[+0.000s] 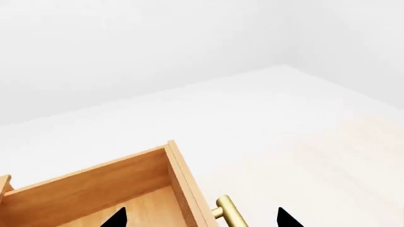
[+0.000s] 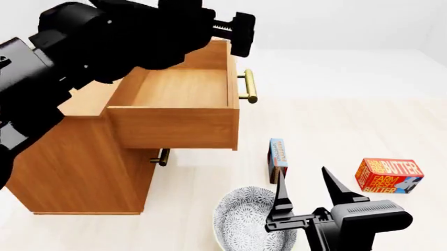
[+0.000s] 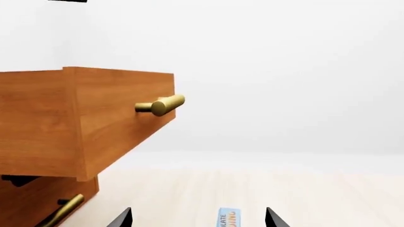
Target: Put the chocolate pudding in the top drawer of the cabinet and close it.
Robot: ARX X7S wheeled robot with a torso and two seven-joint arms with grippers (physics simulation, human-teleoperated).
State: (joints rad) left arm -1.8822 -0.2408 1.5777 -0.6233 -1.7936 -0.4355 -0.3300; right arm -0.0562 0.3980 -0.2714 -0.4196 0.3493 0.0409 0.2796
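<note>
Your right end effector [image 2: 305, 175] is the one to use: the chocolate pudding [image 2: 278, 158] stands on edge on the worktop [image 2: 391, 125] just ahead of its fingertips, close to centred between them but a touch away from the cabinet side. Fingers are spread wide, nothing held. The right wrist view agrees: the box's printed top edge [image 3: 227, 218] shows low between the two tips, nearer the middle than either finger

The box's long axis runs roughly away from you, along your approach line, thin faces to the sides. So your open fingers already straddle the narrow dimension; judging by that, a short forward-and-down move should do, with little or no wrist roll

Your left end effector [image 2: 234, 29] hangs high over the front of the top drawer [image 2: 175, 89], near its brass handle [image 2: 249, 86]. Fingers open, empty; in its wrist view one tip sits over the drawer interior, the other beyond the front panel. It's well apart from the pudding, so leave it for the closing push

The drawer is pulled fully out of the cabinet [image 2: 77, 157] and looks empty, so the drop zone is ready

Watch for: the patterned bowl [image 2: 248, 222] right below your right wrist, and the butter box [image 2: 388, 175] off to the right, clear of the line
</note>
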